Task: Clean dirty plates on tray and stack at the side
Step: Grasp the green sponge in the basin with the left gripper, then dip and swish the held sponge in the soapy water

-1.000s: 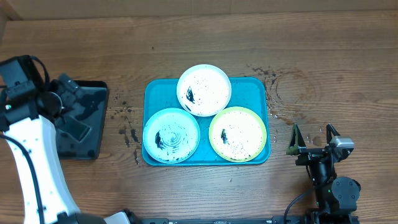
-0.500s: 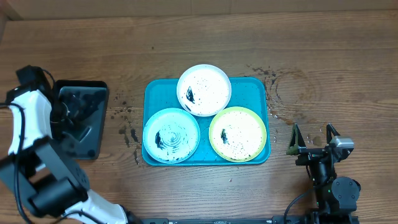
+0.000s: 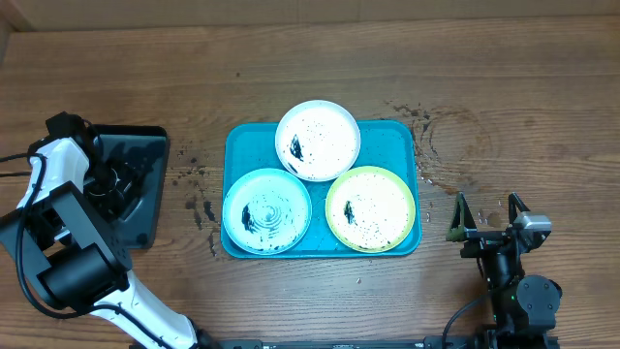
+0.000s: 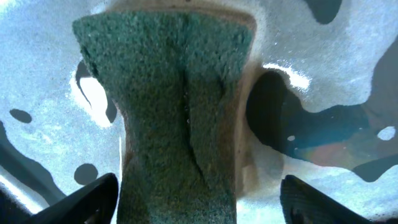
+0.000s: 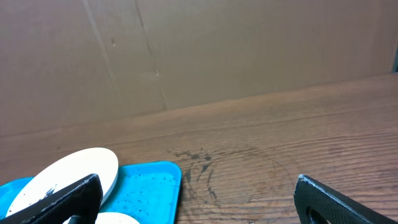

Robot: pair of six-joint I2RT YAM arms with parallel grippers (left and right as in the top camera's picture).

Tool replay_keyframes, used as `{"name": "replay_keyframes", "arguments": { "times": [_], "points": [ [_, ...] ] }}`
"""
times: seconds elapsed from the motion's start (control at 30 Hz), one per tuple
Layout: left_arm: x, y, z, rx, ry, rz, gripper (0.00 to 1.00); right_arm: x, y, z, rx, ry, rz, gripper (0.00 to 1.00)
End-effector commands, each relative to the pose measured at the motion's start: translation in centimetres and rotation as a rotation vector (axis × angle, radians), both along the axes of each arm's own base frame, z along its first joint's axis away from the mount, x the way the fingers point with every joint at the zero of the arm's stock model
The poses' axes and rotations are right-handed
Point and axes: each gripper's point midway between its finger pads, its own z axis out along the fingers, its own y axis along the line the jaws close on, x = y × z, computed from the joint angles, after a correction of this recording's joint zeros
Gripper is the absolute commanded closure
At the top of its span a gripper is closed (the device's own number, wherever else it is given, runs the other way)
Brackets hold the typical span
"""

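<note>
Sponge: a rough green sponge (image 4: 180,112) with a crease down its middle lies on a wet black tray.
Plates: round plastic white plate (image 3: 318,141), light blue plate (image 3: 266,210) and yellow-green plate (image 3: 370,207), all speckled black, touch each other on the big turquoise plastic tray (image 3: 242,141), in the middle of the brown wooden desk (image 3: 504,97).
Left gripper (image 4: 202,202): jaws spread wide beside the sponge, not squeezing.
Right gripper (image 3: 487,215): jaws apart, holding nothing.
Hard to see: from above, the left gripper blends into the small black tray (image 3: 145,145).
</note>
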Motion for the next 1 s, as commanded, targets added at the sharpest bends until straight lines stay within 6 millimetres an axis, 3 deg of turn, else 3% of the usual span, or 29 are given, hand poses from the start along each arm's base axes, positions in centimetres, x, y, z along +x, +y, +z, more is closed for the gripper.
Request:
{"name": "replay_keyframes", "arguments": {
  "times": [0.0,0.17,0.6,0.63,0.7,0.87,0.97],
  "points": [
    [0.2,1.0,0.0,0.02,0.001,-0.02,0.2,0.0,-0.1,-0.1,0.008,-0.005,-0.005,0.0],
    [0.1,1.3,-0.1,0.023,-0.002,-0.015,0.28,0.0,-0.1,-0.1,0.008,-0.005,-0.005,0.0],
    [-1.4,0.4,-1.2,-0.005,0.051,-0.032,0.37,0.0,-0.1,-0.1,0.008,-0.005,-0.005,0.0],
    [-1.5,0.4,-1.3,-0.003,0.051,-0.032,0.4,0.0,-0.1,-0.1,0.008,-0.005,-0.005,0.0],
    [-1.6,0.8,-1.3,0.022,0.061,-0.032,0.61,0.0,-0.1,-0.1,0.008,-0.005,-0.005,0.0],
    [-1.6,1.0,-1.3,0.03,0.064,-0.031,0.91,0.0,-0.1,-0.1,0.008,-0.005,-0.005,0.0],
    [-1.6,1.1,-1.3,0.033,0.061,-0.028,0.96,0.0,-0.1,-0.1,0.008,-0.005,-0.005,0.0]
  ]
}}
